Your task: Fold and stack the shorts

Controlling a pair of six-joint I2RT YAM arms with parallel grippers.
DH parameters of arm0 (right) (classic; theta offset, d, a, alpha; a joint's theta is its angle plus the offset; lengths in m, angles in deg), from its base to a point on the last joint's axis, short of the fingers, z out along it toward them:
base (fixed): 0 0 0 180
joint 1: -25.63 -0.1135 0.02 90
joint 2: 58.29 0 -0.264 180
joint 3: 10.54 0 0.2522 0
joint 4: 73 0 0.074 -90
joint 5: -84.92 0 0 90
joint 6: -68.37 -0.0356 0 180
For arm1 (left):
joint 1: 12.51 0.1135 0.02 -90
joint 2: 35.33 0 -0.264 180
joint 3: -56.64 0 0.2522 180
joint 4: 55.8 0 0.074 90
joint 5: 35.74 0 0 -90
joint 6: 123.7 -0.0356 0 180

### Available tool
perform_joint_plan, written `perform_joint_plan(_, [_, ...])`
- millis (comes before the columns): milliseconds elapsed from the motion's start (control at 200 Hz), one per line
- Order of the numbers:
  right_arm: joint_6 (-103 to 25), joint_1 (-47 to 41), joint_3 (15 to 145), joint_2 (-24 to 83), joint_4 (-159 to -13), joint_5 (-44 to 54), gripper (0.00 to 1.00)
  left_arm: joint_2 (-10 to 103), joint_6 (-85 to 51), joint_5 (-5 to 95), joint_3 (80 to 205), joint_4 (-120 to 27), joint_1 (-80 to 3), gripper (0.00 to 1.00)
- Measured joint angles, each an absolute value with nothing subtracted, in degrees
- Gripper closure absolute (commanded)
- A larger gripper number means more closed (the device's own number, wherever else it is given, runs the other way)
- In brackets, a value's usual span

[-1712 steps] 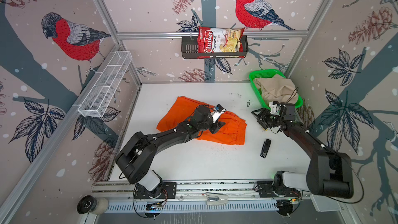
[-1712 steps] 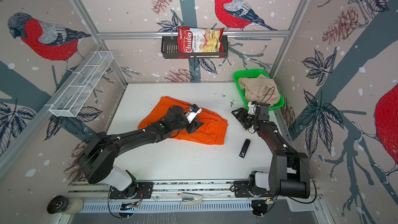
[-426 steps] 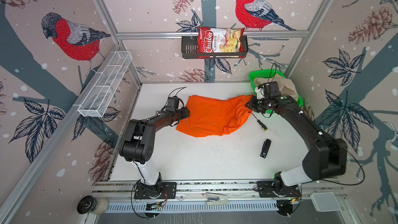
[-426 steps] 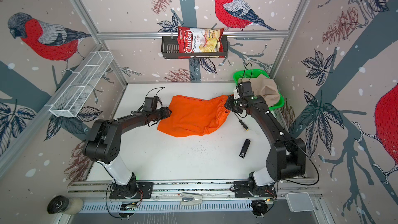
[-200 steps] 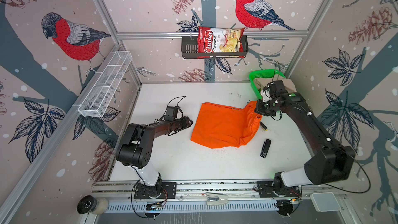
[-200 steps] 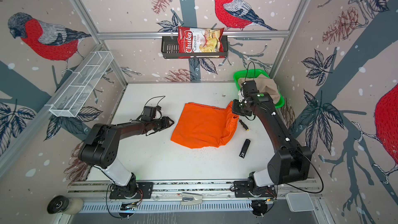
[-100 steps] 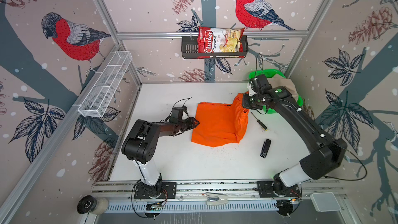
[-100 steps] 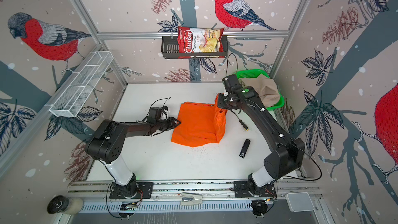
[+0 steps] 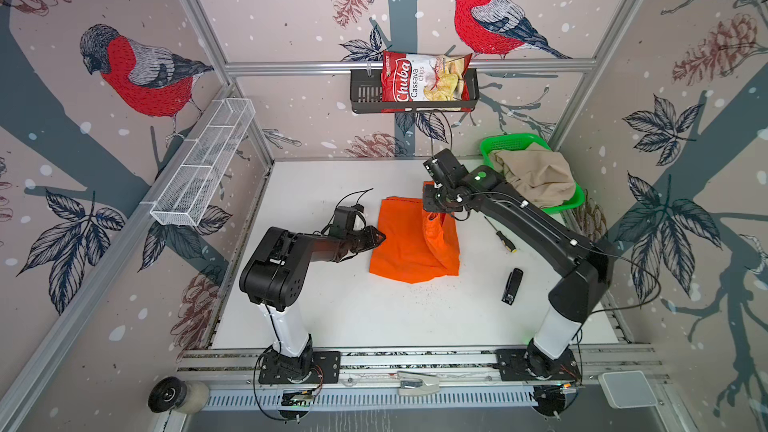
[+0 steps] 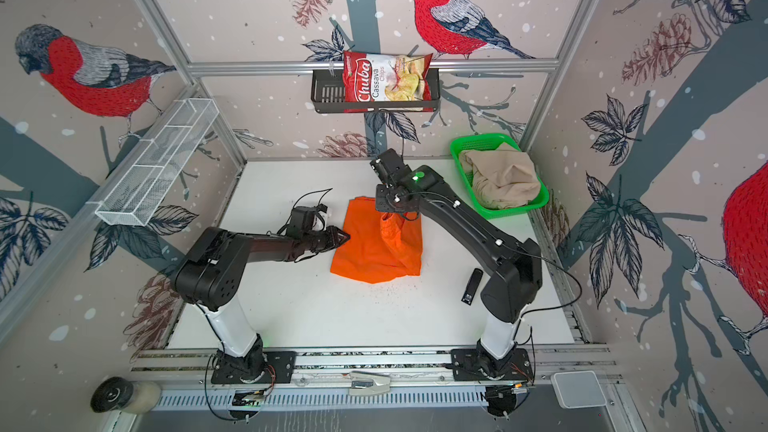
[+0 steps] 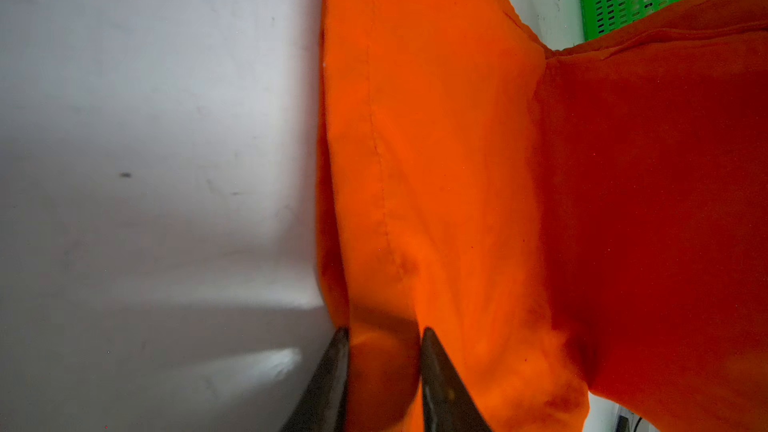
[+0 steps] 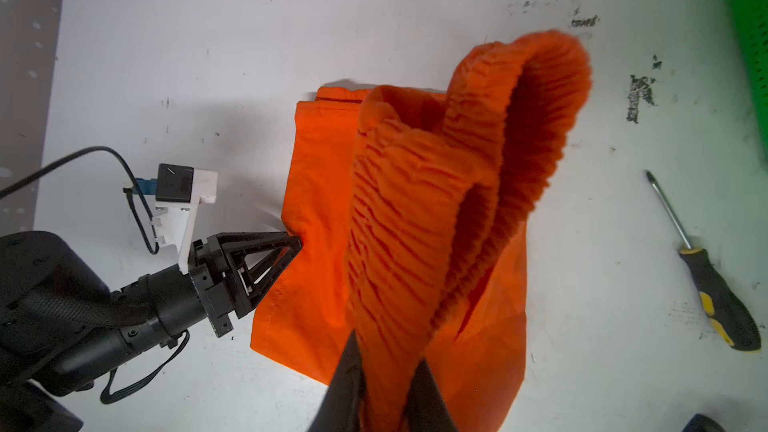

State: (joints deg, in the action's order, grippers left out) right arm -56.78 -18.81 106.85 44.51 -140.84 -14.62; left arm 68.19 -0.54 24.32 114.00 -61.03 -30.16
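Note:
The orange shorts (image 9: 401,253) (image 10: 365,253) lie on the middle of the white table, partly doubled over. My right gripper (image 12: 388,351) is shut on their gathered waistband (image 12: 490,151), holding it up above the flat part, in both top views (image 9: 436,213) (image 10: 388,214). My left gripper (image 9: 382,238) (image 10: 348,237) lies low at the shorts' left edge. In the left wrist view its fingertips (image 11: 428,338) pinch a bulge of the orange cloth (image 11: 436,160). The beige shorts (image 9: 536,176) (image 10: 503,180) sit crumpled in the green basket (image 9: 507,145) (image 10: 478,145) at the back right.
A screwdriver (image 9: 500,234) (image 12: 706,268) and a small black object (image 9: 512,286) (image 10: 471,286) lie right of the shorts. A chips bag (image 9: 424,83) sits in a rack on the back wall. A white wire shelf (image 9: 203,168) hangs on the left wall.
My right gripper has carried the waistband leftward and up over the shorts. My left gripper has moved left to the shorts' left edge and narrowed its jaws onto the cloth.

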Motion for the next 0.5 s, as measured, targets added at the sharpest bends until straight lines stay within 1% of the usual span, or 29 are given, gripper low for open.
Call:
perform_joint_plan(230, [-58.2, -22.4, 110.0, 52.6, -140.0, -16.8, 0.81, 68.2, -0.6, 24.5, 114.3, -60.5, -30.2, 0.68])
perform_joint_plan(340, [-59.1, -23.8, 110.3, 56.7, -138.2, -16.3, 0.77, 67.6, -0.8, 24.9, 114.5, -59.5, -30.3, 0.63])
perform_joint_plan(420, [-59.1, -24.3, 110.7, 60.1, -136.4, -15.1, 0.73, 66.4, -1.2, 26.0, 114.5, -57.8, -30.1, 0.58])
perform_joint_plan(465, [-59.2, -24.6, 111.0, 62.2, -135.2, -14.7, 0.68, 65.4, -1.2, 26.6, 114.3, -56.5, -29.6, 0.56])
perform_joint_plan(500, [-59.3, -24.6, 111.2, 63.7, -134.3, -13.9, 0.61, 64.5, -1.2, 27.4, 113.9, -55.7, -29.1, 0.55])
